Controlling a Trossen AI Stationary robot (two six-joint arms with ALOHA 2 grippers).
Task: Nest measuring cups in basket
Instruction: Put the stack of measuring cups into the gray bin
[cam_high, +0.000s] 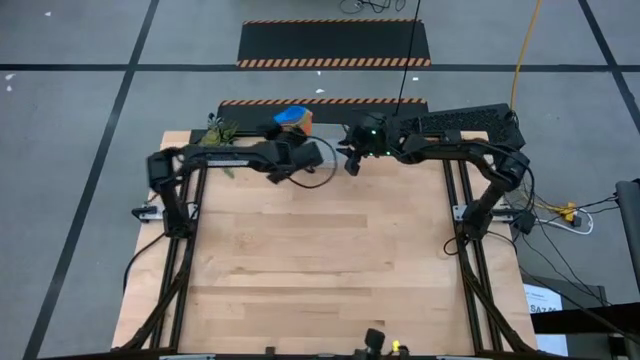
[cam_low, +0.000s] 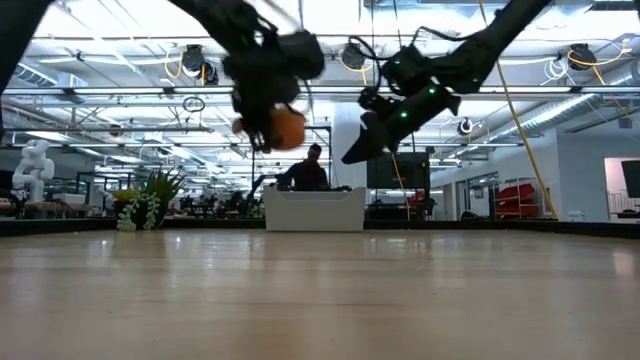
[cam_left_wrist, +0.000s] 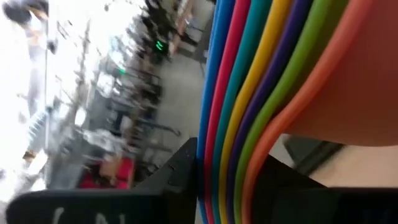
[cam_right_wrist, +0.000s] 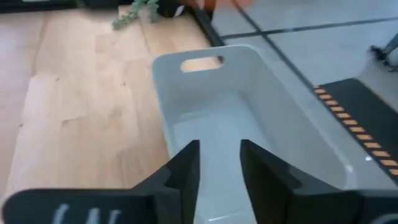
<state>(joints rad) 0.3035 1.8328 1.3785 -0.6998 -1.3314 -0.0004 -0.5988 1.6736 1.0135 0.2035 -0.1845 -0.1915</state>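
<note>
The nested stack of measuring cups (cam_low: 285, 128) is held clear of the table (cam_high: 320, 250), clamped in the left claw (cam_low: 268, 118). In the left wrist view the stacked rims (cam_left_wrist: 261, 106) are seen edge-on as thin coloured bands, orange outermost, pinched between that claw's dark fingers (cam_left_wrist: 177, 171). In the high view the blue and orange of the stack (cam_high: 293, 119) show just beyond the left claw (cam_high: 283, 152), at the table's far edge.

The pale basket (cam_low: 314, 210) stands on the table below both claws, between them and a little lower than the stack. In the right wrist view it is seen empty, its handle slot (cam_right_wrist: 201, 63) at the far end, directly ahead of the right claw (cam_right_wrist: 219, 163). That claw's fingers stand slightly apart with nothing between them; in the low view the right claw (cam_low: 362, 150) hangs above the basket rim, not touching it.

The cups are judged light, stiff and smooth plastic, so slipping within the stack is likely if it is tilted. A hold across the bunched rims or handles, as now, is judged safest. The basket is probably light and thin-walled and may slide when the stack is lowered in; steadying it by the rim would be sensible. A small green plant (cam_low: 140, 205) stands off to the left claw's side.
</note>
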